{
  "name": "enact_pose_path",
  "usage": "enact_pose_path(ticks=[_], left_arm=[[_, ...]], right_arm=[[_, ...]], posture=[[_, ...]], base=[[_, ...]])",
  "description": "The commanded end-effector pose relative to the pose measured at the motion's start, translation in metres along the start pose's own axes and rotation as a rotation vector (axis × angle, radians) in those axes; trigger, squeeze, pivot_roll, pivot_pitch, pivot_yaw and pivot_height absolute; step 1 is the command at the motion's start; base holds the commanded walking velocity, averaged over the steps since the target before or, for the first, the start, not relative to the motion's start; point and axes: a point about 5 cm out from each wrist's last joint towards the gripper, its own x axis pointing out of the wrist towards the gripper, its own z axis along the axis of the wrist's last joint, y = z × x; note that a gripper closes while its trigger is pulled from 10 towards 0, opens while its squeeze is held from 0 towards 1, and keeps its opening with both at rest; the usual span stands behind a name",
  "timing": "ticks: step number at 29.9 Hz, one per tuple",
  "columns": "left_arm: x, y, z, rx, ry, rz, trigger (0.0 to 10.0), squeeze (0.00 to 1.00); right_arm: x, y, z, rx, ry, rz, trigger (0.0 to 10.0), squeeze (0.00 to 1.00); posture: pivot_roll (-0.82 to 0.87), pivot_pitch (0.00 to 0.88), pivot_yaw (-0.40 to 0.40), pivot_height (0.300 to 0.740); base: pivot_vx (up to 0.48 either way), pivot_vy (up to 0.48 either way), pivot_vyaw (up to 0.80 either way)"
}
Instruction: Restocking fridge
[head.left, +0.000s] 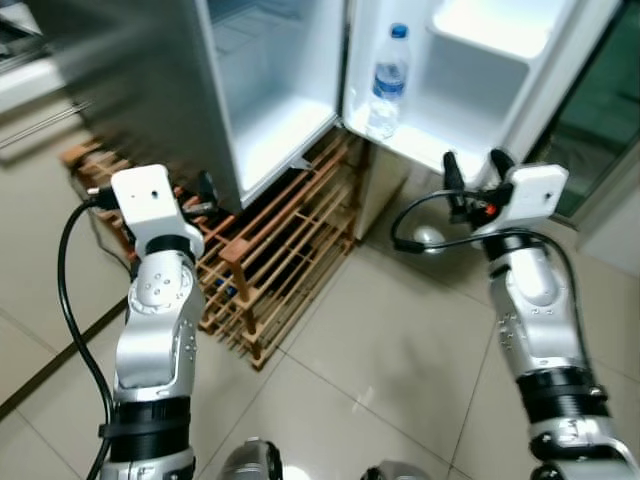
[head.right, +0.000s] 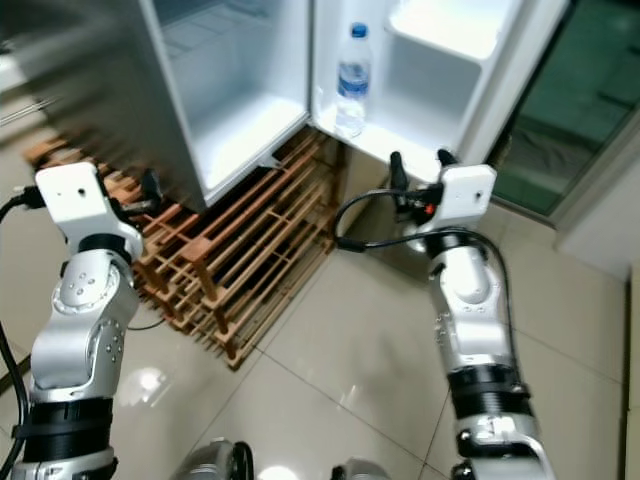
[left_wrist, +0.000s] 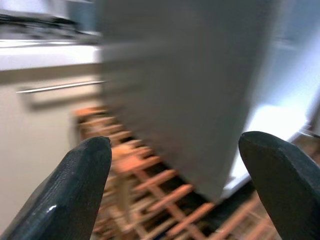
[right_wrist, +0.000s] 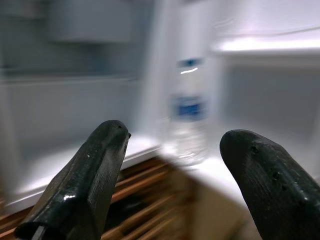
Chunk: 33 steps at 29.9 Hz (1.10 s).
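Standing bottle (head.left: 388, 80) in fridge door (head.left: 470, 100), rack (head.left: 270, 250) below.

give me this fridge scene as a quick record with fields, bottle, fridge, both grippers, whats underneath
fridge: door swung open, white interior lit
water bottle: upright on the lower shelf of the open door, blue cap and label
left gripper: fingers open, empty, facing the fridge's grey side
right gripper: fingers open, empty, aimed at the bottle, apart from it
wooden rack: slatted, on the floor beneath the fridge
floor: pale glossy tiles
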Motion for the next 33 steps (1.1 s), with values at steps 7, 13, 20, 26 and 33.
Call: enact_pose_path(ticks=[7, 13, 20, 26, 33], left_arm=[[0.000, 0.006, -0.018, 0.089, 0.048, 0.003, 10.0, 0.00], [-0.014, -0.016, -0.017, 0.117, -0.050, -0.153, 10.0, 0.00], [-0.017, -0.031, -0.018, 0.023, -0.050, -0.195, 10.0, 0.00], [-0.015, -0.034, -0.014, 0.006, -0.083, -0.172, 10.0, 0.00], [-0.003, -0.028, -0.011, 0.002, -0.082, -0.124, 10.0, 0.00]], right_arm=[[-0.009, 0.019, -0.015, 0.079, 0.083, 0.016, 10.0, 0.00], [-0.013, 0.020, -0.022, 0.092, 0.131, 0.026, 10.0, 0.00], [0.003, 0.005, -0.006, 0.061, 0.084, -0.002, 10.0, 0.00], [0.002, 0.013, -0.009, 0.058, 0.103, 0.046, 10.0, 0.00], [0.001, 0.029, -0.014, 0.078, 0.117, 0.097, 10.0, 0.00]], posture=[[-0.04, 0.000, 0.006, 0.740], [-0.04, 0.000, -0.009, 0.740], [-0.04, 0.000, -0.022, 0.740], [-0.04, 0.000, -0.047, 0.740], [-0.03, 0.000, -0.063, 0.740]], base=[[0.000, 0.000, 0.61], [0.000, 0.000, 0.61], [0.258, 0.000, 0.61], [0.467, 0.000, 0.60], [0.461, 0.000, 0.59]])
